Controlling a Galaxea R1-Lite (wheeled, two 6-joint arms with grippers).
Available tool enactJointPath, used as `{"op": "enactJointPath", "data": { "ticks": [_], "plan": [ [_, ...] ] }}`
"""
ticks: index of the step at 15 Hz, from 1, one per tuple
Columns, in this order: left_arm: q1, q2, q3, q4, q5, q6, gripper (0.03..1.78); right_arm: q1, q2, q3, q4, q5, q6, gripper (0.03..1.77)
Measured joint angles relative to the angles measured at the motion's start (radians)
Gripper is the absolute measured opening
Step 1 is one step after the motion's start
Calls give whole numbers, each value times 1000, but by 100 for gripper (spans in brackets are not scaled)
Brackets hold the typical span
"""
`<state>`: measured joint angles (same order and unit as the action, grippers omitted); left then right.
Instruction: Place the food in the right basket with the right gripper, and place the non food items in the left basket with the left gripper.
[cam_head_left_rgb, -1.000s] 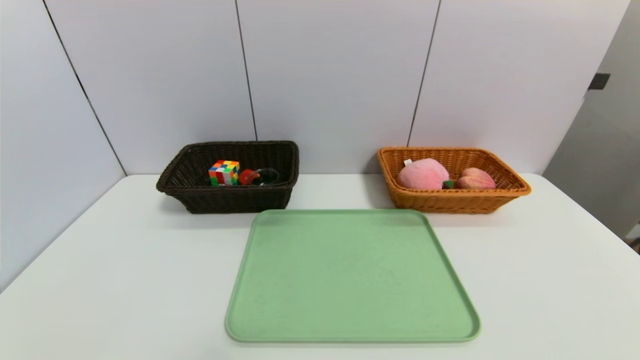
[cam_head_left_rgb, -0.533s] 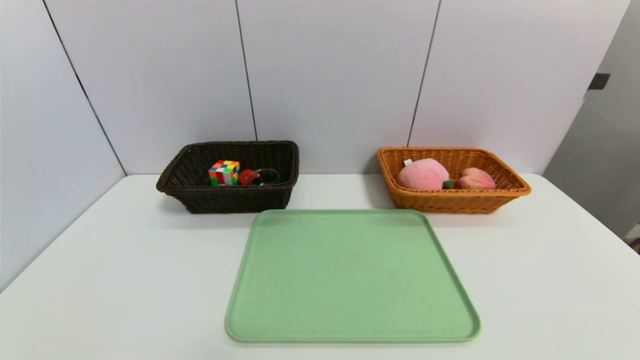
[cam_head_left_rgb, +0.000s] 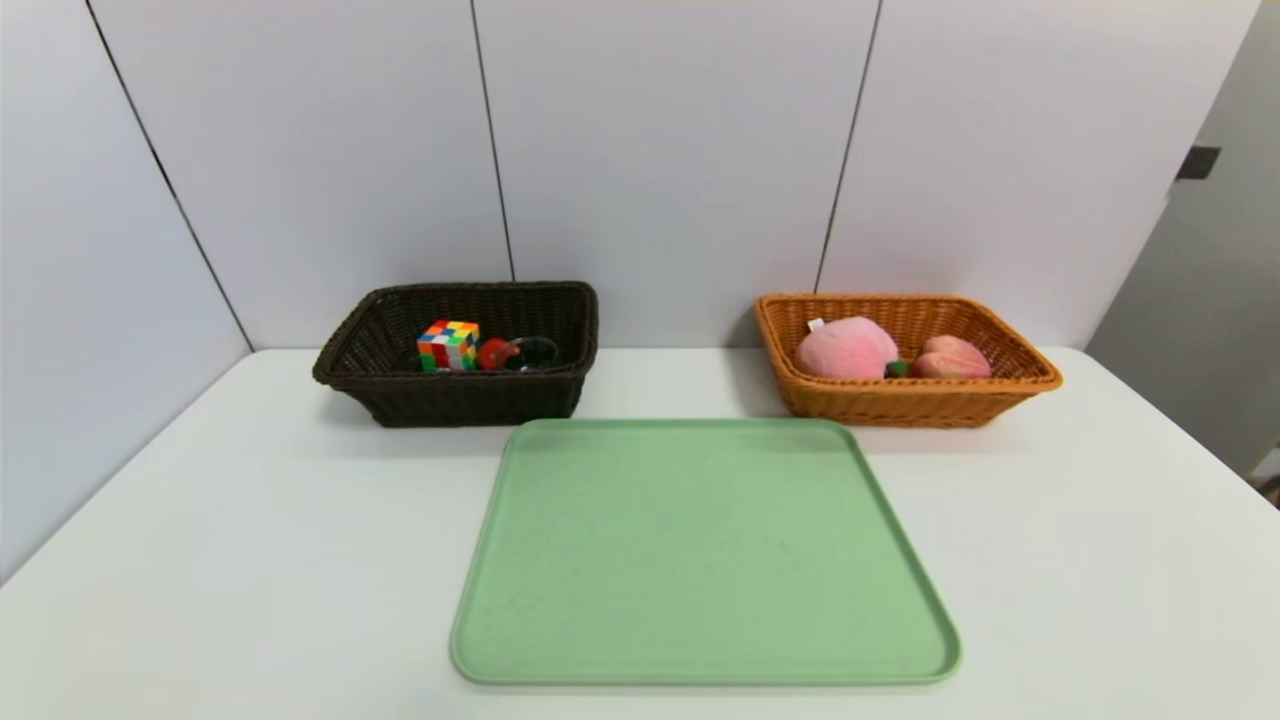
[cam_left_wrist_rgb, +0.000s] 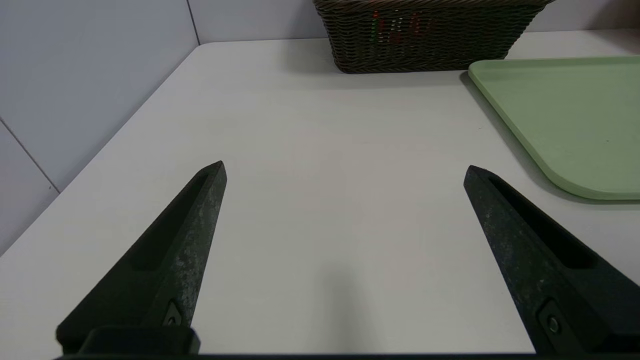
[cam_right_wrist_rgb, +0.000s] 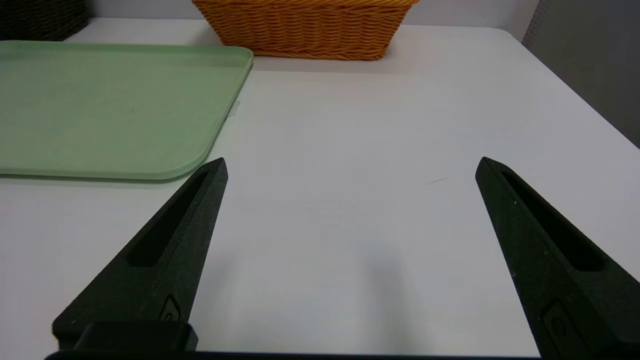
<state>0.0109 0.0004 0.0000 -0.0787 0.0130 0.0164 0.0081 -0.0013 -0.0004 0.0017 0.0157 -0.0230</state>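
**Both grippers wide open over bare table**

The left gripper (cam_left_wrist_rgb: 345, 170) hung wide open and held nothing, low over the white table (cam_left_wrist_rgb: 320, 150). The right gripper (cam_right_wrist_rgb: 350, 167) did the same. A green tray (cam_head_left_rgb: 705, 550) lay between them, nothing on it. Beyond it, the dark basket (cam_head_left_rgb: 460, 400) held a cube (cam_head_left_rgb: 448, 345) and a red item (cam_head_left_rgb: 495, 353). The orange basket (cam_head_left_rgb: 905, 400) held two peaches (cam_head_left_rgb: 845, 348).

Three cameras, one counter (cam_head_left_rgb: 250, 520).
Head view looks forward and down; both wrist views sit low, facing the far wall, sharing the green tray (cam_head_left_rgb: 700, 550) between them.
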Motion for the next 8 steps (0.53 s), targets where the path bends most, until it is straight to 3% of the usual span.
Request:
{"op": "enactJointPath", "data": {
  "ticks": [8],
  "plan": [
    [-1, 0, 0, 0, 0, 0, 169, 0, 0, -2, 0, -17, 27, 171]
  ]
}}
